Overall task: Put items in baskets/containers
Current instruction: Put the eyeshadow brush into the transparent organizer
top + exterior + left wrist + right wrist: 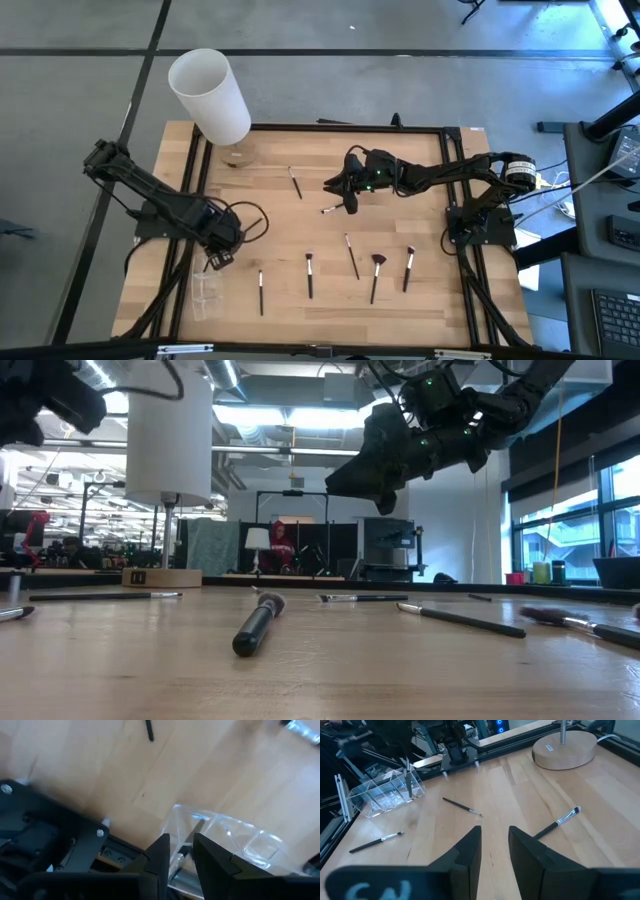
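My left gripper [214,260] is at the table's near left, over the clear plastic container [205,292], and is closing on a thin brush [409,781]. The container [235,837] rests flat on the wood beside the table's frame. My right gripper [350,192] hovers open above the table's middle, raised well off the wood in the low view [385,495]. A dark brush with a silver ferrule [555,824] lies just beyond its fingers. Other brushes lie flat: one far [295,182], several near the near edge [309,275], among them the reddish fan-headed one [377,263]. My left gripper is not yet pinching the brush between its two fingers, coming from above and pointing down. A dark and silver stretch of the brush [180,862] shows in the narrow gap. The brush is upright below the fingers, its lower end [410,797] down at the container; whether it touches, I cannot tell.
A tall white cylinder [210,95] stands on a round wooden base [235,157] at the far left. A black frame [455,180] borders the table. Bare wood lies between the far brush and the near row. A person in red [279,545] is far off in the room.
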You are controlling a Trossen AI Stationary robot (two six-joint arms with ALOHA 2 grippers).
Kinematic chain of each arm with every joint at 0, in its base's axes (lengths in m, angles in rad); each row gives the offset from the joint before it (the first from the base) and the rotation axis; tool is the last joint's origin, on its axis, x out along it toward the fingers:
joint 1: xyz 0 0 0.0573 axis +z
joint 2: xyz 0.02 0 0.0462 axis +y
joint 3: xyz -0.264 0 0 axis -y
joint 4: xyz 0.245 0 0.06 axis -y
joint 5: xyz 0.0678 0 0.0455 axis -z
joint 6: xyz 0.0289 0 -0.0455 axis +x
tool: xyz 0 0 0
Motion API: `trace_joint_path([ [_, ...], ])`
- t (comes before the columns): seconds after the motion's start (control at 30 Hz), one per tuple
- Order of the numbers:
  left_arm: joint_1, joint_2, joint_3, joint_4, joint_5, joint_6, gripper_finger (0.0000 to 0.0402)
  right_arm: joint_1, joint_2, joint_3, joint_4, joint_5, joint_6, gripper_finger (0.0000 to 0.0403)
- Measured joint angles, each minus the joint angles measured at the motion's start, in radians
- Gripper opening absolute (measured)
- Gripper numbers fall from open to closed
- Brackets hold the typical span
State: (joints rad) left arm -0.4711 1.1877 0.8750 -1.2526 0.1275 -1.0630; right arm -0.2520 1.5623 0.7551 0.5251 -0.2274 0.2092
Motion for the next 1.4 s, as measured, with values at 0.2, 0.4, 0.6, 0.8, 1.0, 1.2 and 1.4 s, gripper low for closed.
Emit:
trace_joint_path([
  [0.2, 0.004, 0.0, -0.003, 0.033, 0.017, 0.02, 0.0077, 0.0, 0.0, 0.0, 0.0, -0.001, 0.0, 0.0097],
  [0.4, 0.004, 0.0, -0.003, 0.017, 0.051, 0.013, 0.006, 0.0, 0.0, 0.0, 0.0, -0.002, 0.0, 0.0097],
  [0.6, 0.003, 0.0, -0.003, 0.018, 0.035, 0.012, 0.0018, 0.0, 0.0, 0.0, 0.0, -0.002, 0.0, 0.0097],
  [0.8, 0.003, 0.0, -0.002, 0.017, 0.027, 0.018, 0.0007, 0.0, 0.0, 0.0, 0.0, -0.002, 0.0, 0.0097],
  [1.0, 0.003, 0.0, 0.04, 0.0, 0.061, 0.002, 0.0004, 0.0, 0.0, 0.0, 0.0, -0.002, 0.0, 0.0097],
  [1.2, -0.033, -0.001, 0.126, -0.114, 0.073, -0.08, 0.0007, 0.0, 0.0, 0.0, -0.001, -0.002, 0.0, 0.0097],
  [1.4, -0.142, -0.001, 0.13, -0.212, -0.023, -0.334, 0.0003, 0.0, 0.0, 0.0, -0.027, -0.002, 0.0, 0.0097],
])
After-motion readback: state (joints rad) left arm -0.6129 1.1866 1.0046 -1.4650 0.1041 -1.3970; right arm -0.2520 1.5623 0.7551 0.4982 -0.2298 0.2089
